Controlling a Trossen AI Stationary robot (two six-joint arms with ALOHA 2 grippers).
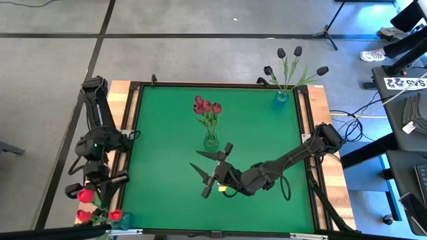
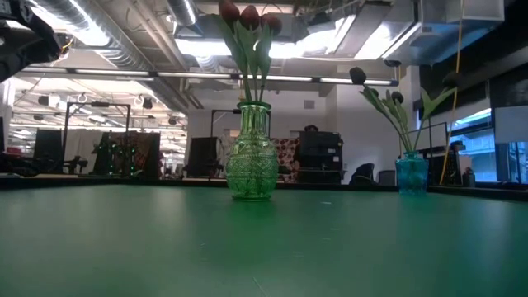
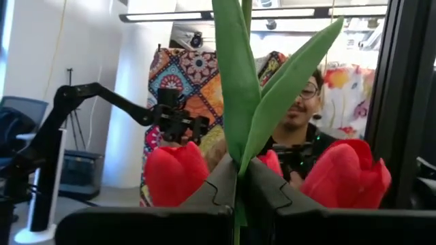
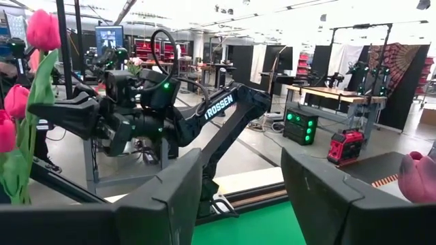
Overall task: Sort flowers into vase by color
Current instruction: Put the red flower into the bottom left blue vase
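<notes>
While left claw [image 1: 100, 195] pinches red tulip stem [image 3: 238, 102], right claw [image 1: 212, 175] gapes empty.

The table [image 1: 167, 193] was green. 3 dull pink-red tulips [image 1: 207, 106] stood in a green glass vase [image 1: 211, 141], black tulips [image 1: 289, 59] in a blue vase [image 1: 281, 99], bright red tulips [image 1: 87, 197] beside.

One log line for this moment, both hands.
left hand: shut, by red flowers, table's left edge | right hand: open, empty, mid-table | green vase: dark-red flowers
</notes>
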